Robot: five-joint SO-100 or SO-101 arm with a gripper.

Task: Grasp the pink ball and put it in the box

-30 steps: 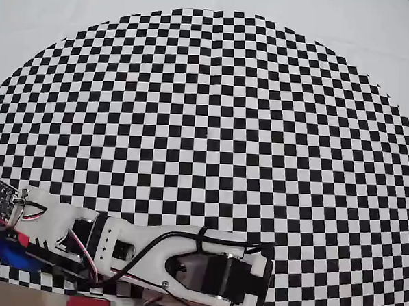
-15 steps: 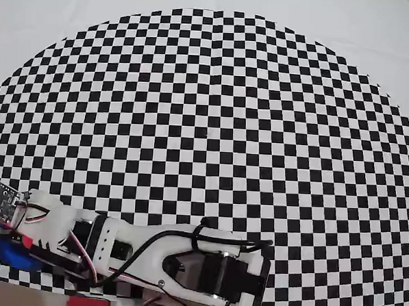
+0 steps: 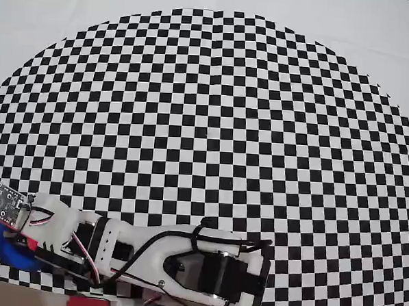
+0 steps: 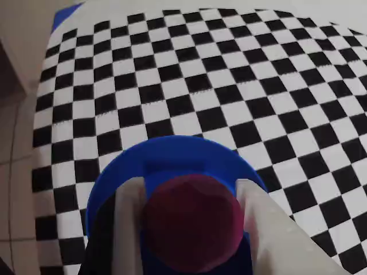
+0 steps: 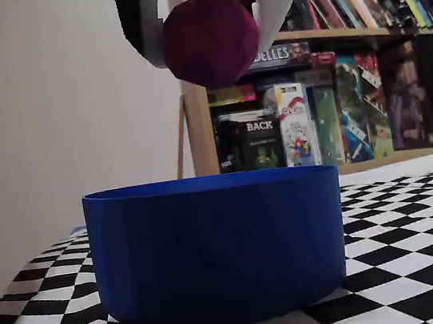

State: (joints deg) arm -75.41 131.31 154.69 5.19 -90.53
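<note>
Pink ball (image 5: 210,39) above box (image 5: 219,246), checkered table (image 3: 213,126), bookshelf (image 5: 332,65)

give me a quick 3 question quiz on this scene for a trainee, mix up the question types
1. True or false: the pink ball already rests on the floor of the box.
2. Multiple choice: in the fixed view, where is the ball relative to the box? A) beside it on the checkered mat B) above its opening, clear of the rim C) behind it on the bookshelf
3. Fill in: the end effector is shut on the ____.

Key:
1. False. The fixed view shows the ball held in the air above the rim.
2. B
3. pink ball
</note>
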